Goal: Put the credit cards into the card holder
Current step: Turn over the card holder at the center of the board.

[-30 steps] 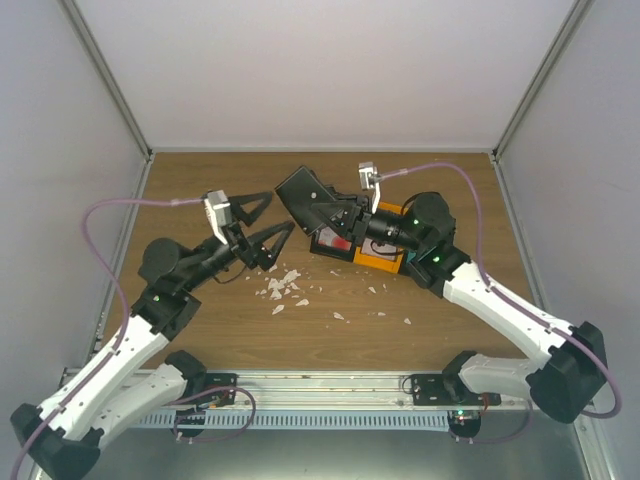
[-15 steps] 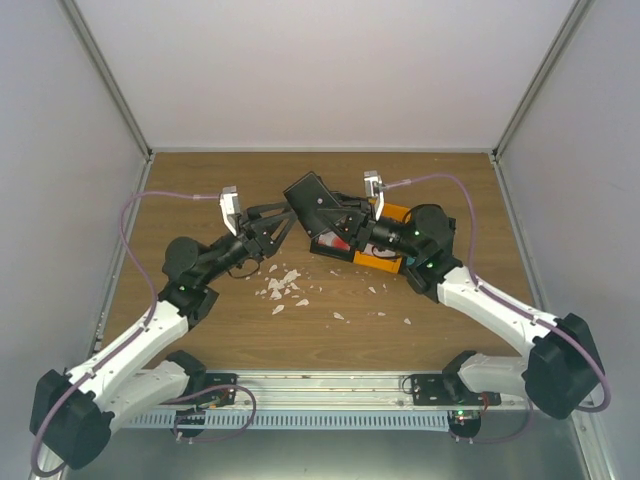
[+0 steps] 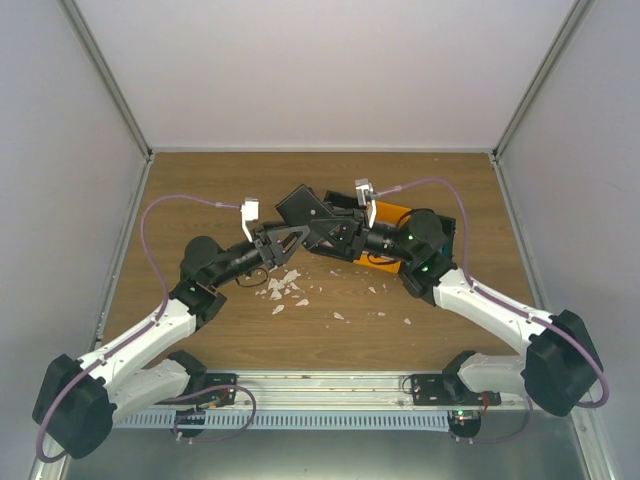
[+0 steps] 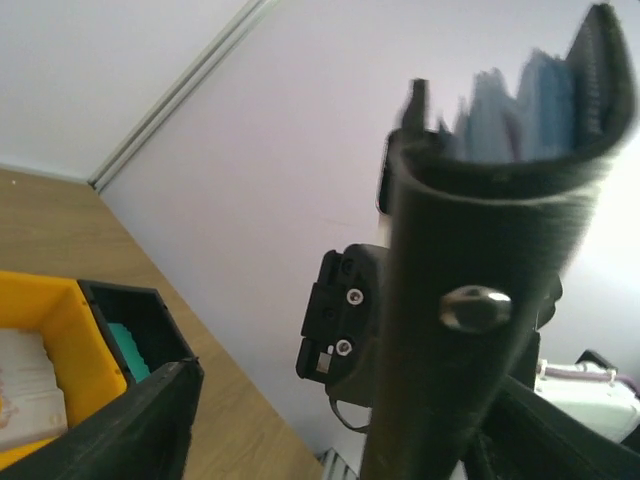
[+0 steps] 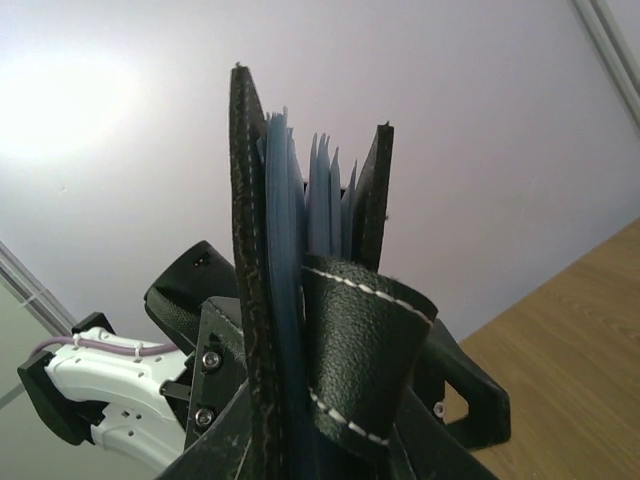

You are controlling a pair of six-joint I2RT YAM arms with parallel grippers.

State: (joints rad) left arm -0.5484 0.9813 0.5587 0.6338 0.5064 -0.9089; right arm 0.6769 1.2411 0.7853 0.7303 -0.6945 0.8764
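The card holder [image 3: 301, 207] is a black wallet held up off the table, with my right gripper [image 3: 336, 230] shut on its lower end. In the right wrist view the card holder [image 5: 300, 250] stands on edge with bluish-grey slots fanned out and a stitched strap [image 5: 365, 350] in front. My left gripper [image 3: 297, 236] has its jaws spread around the holder's left side. From the left wrist the card holder [image 4: 470, 300] shows its snap stud, and one finger [image 4: 150, 420] stands apart from it. Whitish credit cards [image 4: 22, 385] and teal credit cards [image 4: 127, 347] lie in trays.
An orange tray [image 3: 393, 214] and a black tray [image 4: 150, 310] sit under the right arm. Several white scraps [image 3: 283, 287] lie scattered on the wooden table [image 3: 200, 200]. Grey walls enclose the table on three sides.
My left arm has swung right and closed in on the card holder, its jaws now around the holder's edge. The right gripper has shifted the holder slightly lower.
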